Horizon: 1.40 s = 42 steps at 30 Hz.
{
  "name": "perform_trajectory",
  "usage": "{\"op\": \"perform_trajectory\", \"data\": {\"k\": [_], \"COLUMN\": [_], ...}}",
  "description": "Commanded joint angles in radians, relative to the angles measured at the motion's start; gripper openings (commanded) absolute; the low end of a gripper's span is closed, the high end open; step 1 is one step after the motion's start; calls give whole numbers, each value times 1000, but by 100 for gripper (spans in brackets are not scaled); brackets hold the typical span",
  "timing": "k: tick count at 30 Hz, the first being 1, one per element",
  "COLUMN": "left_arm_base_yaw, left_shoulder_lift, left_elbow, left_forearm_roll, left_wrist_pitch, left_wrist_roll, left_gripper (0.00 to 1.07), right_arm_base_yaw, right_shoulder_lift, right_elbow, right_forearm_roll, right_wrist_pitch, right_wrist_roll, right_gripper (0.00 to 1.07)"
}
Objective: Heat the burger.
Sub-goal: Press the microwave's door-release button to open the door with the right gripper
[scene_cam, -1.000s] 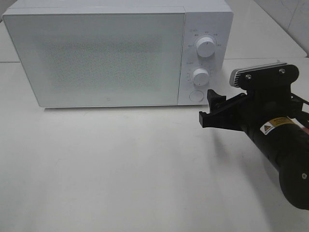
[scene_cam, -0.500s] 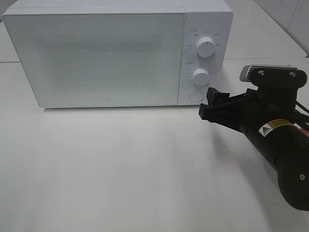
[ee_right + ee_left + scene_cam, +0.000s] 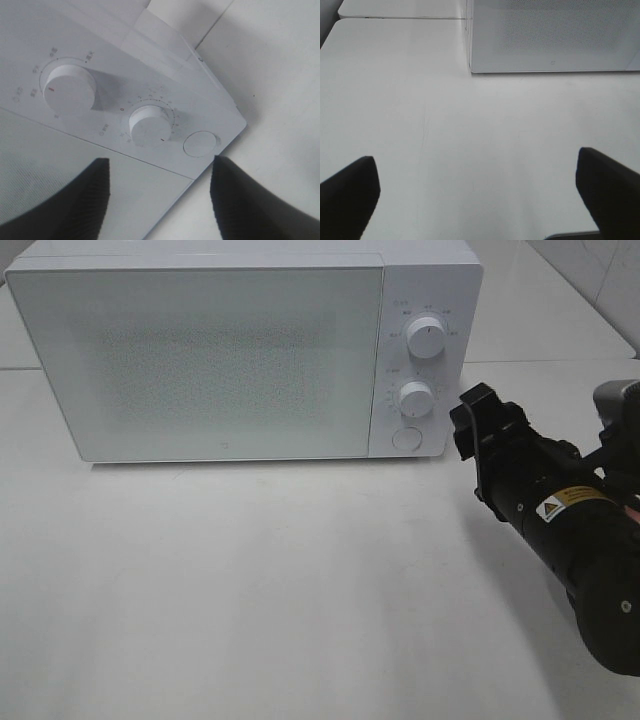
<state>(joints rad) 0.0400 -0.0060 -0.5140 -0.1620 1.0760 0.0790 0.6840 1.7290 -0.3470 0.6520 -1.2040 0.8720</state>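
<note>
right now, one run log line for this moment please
white box-shaped microwave: door shut | right gripper: open, near lower round white knob | left gripper: open over white table | burger: not in view

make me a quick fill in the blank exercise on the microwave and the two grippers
The microwave has its door ___.
It has ___ knobs above one round button.
The right gripper, near those knobs, holds ___.
The left gripper has its jaws ___ above the table.
Missing words: shut; two; nothing; open.
</note>
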Motion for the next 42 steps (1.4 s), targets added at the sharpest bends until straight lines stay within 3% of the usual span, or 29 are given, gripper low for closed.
{"op": "perform_trajectory", "data": {"k": [1,5,7,10,12,27,42], "left_arm_base_yaw": [2,2,2,2,2,2,2], "left_shoulder_lift": [-22,-22,-22,-22,-22,-22,-22], "left_elbow": [1,1,1,1,1,1,1], "left_forearm_roll": [-6,-6,-6,-6,-6,-6,-6], "left_wrist_pitch": [-9,-9,-9,-9,-9,-9,-9], "left_wrist_roll": [-6,-6,-6,-6,-6,-6,-6], "left_gripper": [100,100,100,100,100,100,100], "right_arm_base_yaw": [1,1,1,1,1,-5,-5], "right_shoulder_lift": [-4,-4,-4,-4,-4,8,202], "right_elbow": [0,0,0,0,0,-10,-238], "right_forearm_roll": [-10,-10,-10,-10,-17,-7,124], "right_wrist_pitch": [-6,26,61,68,110,153,160], "right_wrist_roll": [218,339,432,442,465,506,405], "right_gripper": [44,32,15,11,1,0,0]}}
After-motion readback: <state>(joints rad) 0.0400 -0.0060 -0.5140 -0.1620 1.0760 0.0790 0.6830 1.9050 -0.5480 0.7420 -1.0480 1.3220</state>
